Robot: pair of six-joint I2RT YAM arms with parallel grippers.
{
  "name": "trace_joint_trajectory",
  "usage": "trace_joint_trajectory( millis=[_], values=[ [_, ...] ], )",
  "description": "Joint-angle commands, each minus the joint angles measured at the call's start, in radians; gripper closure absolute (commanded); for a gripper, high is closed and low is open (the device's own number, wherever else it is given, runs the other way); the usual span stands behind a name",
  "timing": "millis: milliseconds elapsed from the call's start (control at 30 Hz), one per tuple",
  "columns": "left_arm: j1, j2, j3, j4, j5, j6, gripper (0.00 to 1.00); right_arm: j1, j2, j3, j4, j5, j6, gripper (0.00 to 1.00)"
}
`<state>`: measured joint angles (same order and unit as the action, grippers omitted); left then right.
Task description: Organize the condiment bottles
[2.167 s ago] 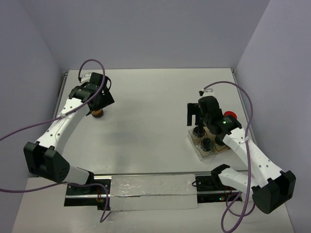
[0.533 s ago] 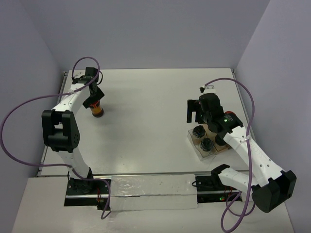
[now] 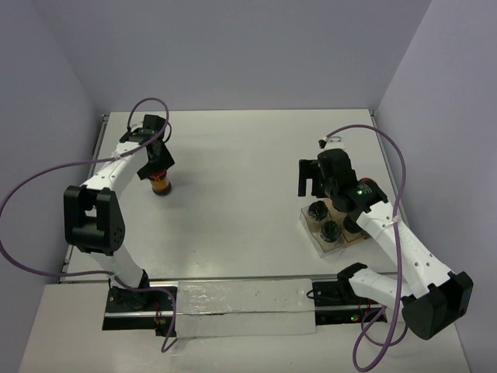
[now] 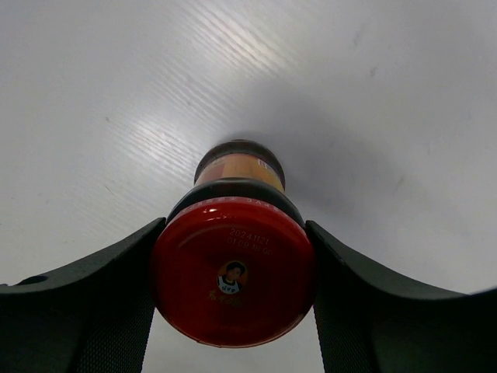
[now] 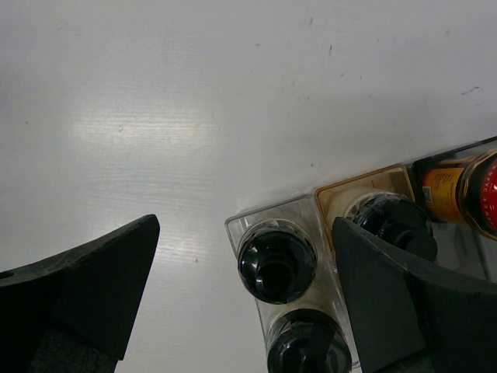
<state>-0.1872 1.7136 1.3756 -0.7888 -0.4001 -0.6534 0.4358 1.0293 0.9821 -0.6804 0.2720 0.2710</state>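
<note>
L claw [image 4: 234, 233] round bottle [image 4: 238, 167], tray [image 5: 235, 225] afar

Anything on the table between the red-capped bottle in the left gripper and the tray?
Nothing. In the top view, the stretch of table between the red-capped bottle and the tray is bare white surface.

Overhead view of whole table [image 3: 248, 155], left wrist close over red-capped jar [image 4: 233, 280], right wrist over tray [image 5: 268, 211]
</note>
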Motion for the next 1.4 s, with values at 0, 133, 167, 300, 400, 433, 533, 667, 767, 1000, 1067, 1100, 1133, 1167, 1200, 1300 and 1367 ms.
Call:
trace_joint_trajectory(
  millis=[0, 133, 167, 300, 400, 433, 533, 667, 767, 1000, 1067, 1100, 1133, 1167, 1200, 1300, 1367],
  values=[
    [-0.164, -0.105, 0.053, -0.022, 0.021, 0.023, 0.89, -0.005, -0.006, 0.052, 0.027, -0.003, -0.001, 0.01],
    [-0.305, -0.072, 0.129, -0.068, 0.015, -0.037, 0.9, -0.004, -0.025, 0.058, 0.021, 0.0, -0.001, 0.01],
    [-0.359, -0.056, 0.155, -0.078, 0.008, -0.053, 0.9, -0.005, -0.031, 0.058, 0.019, 0.003, -0.001, 0.01],
    [-0.471, 0.033, 0.266, -0.094, -0.009, -0.106, 0.9, -0.005, -0.055, 0.059, -0.001, 0.017, -0.001, 0.01],
    [-0.545, 0.106, 0.336, -0.099, -0.008, -0.133, 0.9, -0.005, -0.074, 0.061, -0.025, 0.043, -0.001, 0.01],
    [-0.576, 0.141, 0.372, -0.103, -0.008, -0.143, 0.9, -0.005, -0.083, 0.063, -0.033, 0.051, -0.001, 0.01],
    [-0.63, 0.217, 0.459, -0.124, -0.017, -0.155, 0.9, -0.006, -0.107, 0.064, -0.059, 0.075, -0.001, 0.01],
    [-0.668, 0.291, 0.538, -0.132, 0.0, -0.157, 0.9, -0.007, -0.15, 0.062, -0.081, 0.099, -0.001, 0.01],
    [-0.684, 0.324, 0.57, -0.14, 0.001, -0.158, 0.9, -0.006, -0.164, 0.071, -0.095, 0.109, -0.001, 0.01],
    [-0.712, 0.349, 0.565, -0.135, 0.009, -0.153, 0.88, -0.006, -0.158, 0.071, -0.092, 0.105, -0.001, 0.01],
    [-0.715, 0.354, 0.569, -0.147, 0.004, -0.153, 0.78, -0.008, -0.156, 0.065, -0.085, 0.098, -0.001, 0.01],
    [-0.718, 0.354, 0.568, -0.15, 0.004, -0.152, 0.72, -0.006, -0.156, 0.063, -0.083, 0.095, -0.001, 0.01],
    [-0.719, 0.351, 0.568, -0.153, 0.003, -0.151, 0.59, -0.006, -0.158, 0.061, -0.081, 0.095, -0.001, 0.01],
    [-0.722, 0.346, 0.564, -0.153, -0.004, -0.15, 0.52, -0.006, -0.161, 0.058, -0.079, 0.096, -0.001, 0.01],
    [-0.722, 0.341, 0.562, -0.157, -0.007, -0.153, 0.4, -0.006, -0.163, 0.056, -0.074, 0.097, -0.001, 0.01],
    [-0.724, 0.322, 0.561, -0.164, -0.013, -0.158, 0.06, -0.006, -0.169, 0.051, -0.066, 0.081, -0.001, 0.01],
    [-0.724, 0.305, 0.571, -0.172, -0.021, -0.158, 0.01, -0.006, -0.164, 0.057, -0.07, 0.075, -0.001, 0.01]
  ],
)
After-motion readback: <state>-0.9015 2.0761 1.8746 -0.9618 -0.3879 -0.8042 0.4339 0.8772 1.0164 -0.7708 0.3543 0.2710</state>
